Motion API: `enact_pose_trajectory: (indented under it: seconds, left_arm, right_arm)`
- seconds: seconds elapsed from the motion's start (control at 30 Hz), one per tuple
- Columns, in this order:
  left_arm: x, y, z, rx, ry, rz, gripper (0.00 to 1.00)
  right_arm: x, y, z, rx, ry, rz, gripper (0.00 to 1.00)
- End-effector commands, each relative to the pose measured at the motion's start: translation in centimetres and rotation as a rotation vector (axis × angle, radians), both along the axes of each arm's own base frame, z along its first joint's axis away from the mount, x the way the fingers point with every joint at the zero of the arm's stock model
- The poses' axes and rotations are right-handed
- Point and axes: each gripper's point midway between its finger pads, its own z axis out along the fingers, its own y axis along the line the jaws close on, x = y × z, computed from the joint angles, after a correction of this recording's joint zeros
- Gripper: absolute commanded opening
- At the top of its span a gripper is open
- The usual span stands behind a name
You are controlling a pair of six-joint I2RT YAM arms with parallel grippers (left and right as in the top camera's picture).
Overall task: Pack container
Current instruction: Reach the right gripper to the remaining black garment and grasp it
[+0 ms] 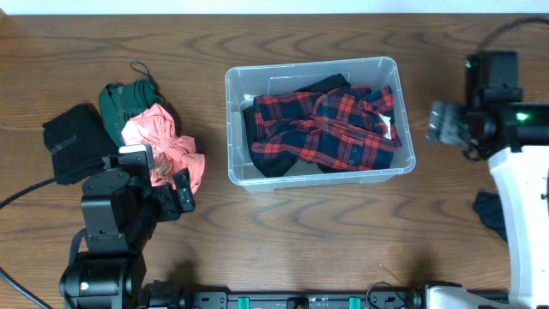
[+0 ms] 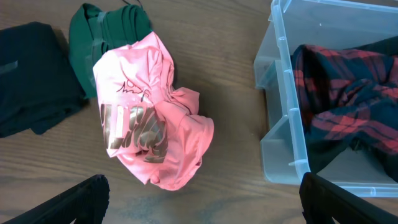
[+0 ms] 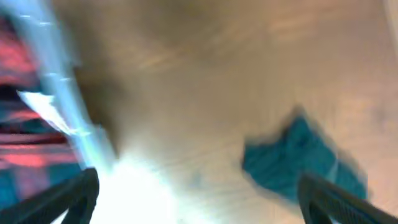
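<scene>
**Laundry waiting its turn**

Overhead, the clear, thick-rimmed container [image 1: 236, 129] is sitting mid-table, a red plaid shirt [image 1: 330, 129] lying rumpled inside; a pink garment [image 1: 163, 146], a green garment [image 1: 124, 103] and a black garment [image 1: 73, 142] are waiting left of it. From the left wrist, the left gripper [image 2: 205, 202] is hanging wide apart and empty near the pink garment, likely loose enough to be trailing over the rim if pinched by one fold. Right wrist, blurred: the right gripper [image 3: 199, 193] is standing wide apart, holding nothing
</scene>
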Motion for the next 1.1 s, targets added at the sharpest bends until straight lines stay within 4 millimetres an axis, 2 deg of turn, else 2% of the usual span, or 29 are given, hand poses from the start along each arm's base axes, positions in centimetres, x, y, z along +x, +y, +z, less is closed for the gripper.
enact_pose_trajectory:
  seconds: [0.0,0.23,0.4,0.53,0.73,0.97,1.07]
  left_arm:
    - [0.1,-0.1,0.6,-0.014,-0.012,0.002,0.98]
    - [0.1,-0.1,0.6,-0.014,-0.012,0.002,0.98]
    - [0.1,-0.1,0.6,-0.014,-0.012,0.002,0.98]
    - [0.1,-0.1,0.6,-0.014,-0.011,0.002,0.98]
    - [0.1,-0.1,0.6,-0.014,-0.011,0.002,0.98]
    - [0.0,-0.1,0.5,-0.015,-0.007,0.002,0.98]
    - [-0.1,-0.1,0.4,-0.014,-0.002,0.002,0.98]
  right_arm:
    - [-3.0,-3.1,-1.9,0.067,0.003,-0.376,0.99]
    - [-7.8,-8.3,-8.1,0.158,0.027,-0.806,0.99]
    - [-10.0,-10.0,-13.5,0.296,0.001,-0.962,0.99]
    - [-11.8,-11.7,-16.5,0.333,-0.047,-1.065,0.99]
    - [-14.0,-13.5,-19.3,0.323,-0.113,-1.167,0.99]
    - [-14.5,-14.6,-20.9,0.302,-0.199,-1.196,0.97]
    - [-14.7,-14.7,-21.3,0.294,-0.210,-1.207,0.91]
